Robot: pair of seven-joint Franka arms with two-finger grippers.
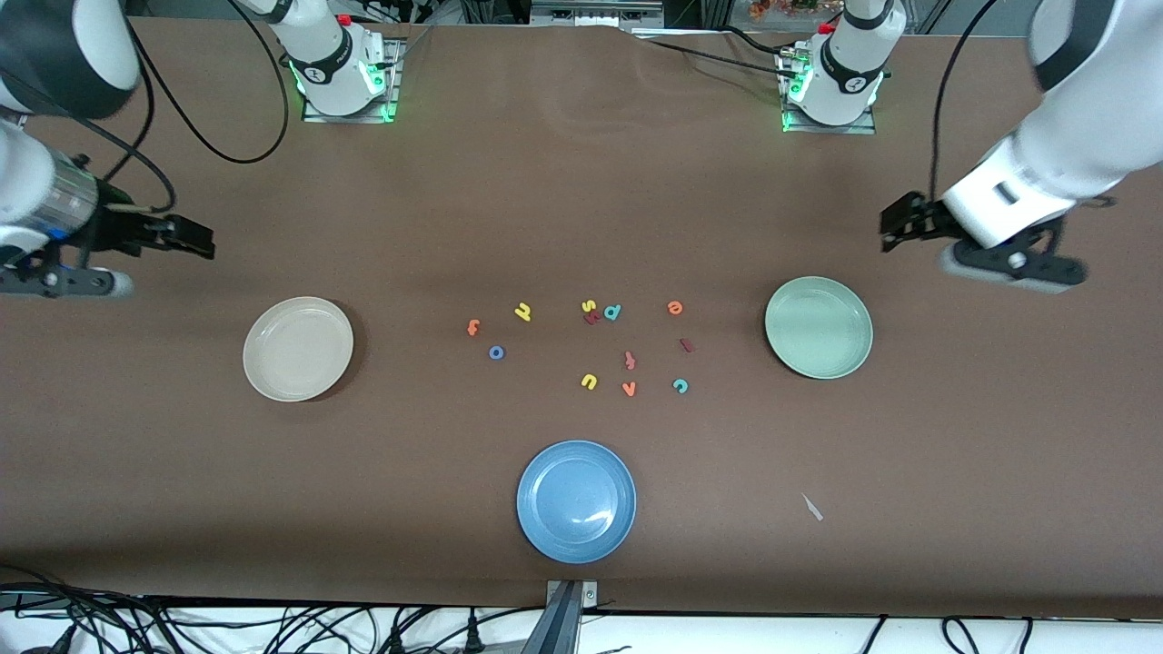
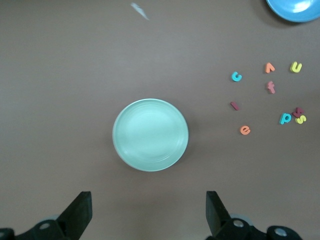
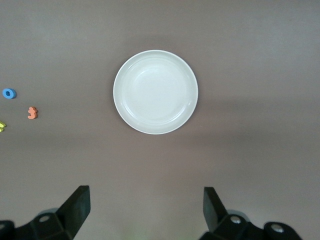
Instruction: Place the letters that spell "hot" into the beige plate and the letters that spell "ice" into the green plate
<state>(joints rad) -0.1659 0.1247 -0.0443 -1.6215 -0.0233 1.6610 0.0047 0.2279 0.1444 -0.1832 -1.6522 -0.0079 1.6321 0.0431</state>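
Nothing sorted yet: beige plate at the right arm's end of the bench and green plate at the left arm's end are both bare. Blue plate sits nearest the front cam, not part of the job.

Letters lie loose between the two plates. "hot": yellow h, blue o and orange t cluster toward the beige plate, the o nearest the cam of the three. "ice": orange e, dark red i and teal c lie toward the green plate. Distractors in the middle: yellow s touching a red bit, teal p, yellow u, orange v, red f-like letter.

Left claw hangs up in the air near the green plate, fingers wide apart, holding nothing. Right claw is likewise up near the beige plate, fingers spread, empty. Both arms are moving.

Handling, my guess: foam bits are v. light, soft, thin, flat on the bench, so they'll slide or flip if nudged. Pinch straight down across a narrow stroke: the o across its ring wall, i across its short width. Light squeeze should be enough; foam may cling to a pad on release.
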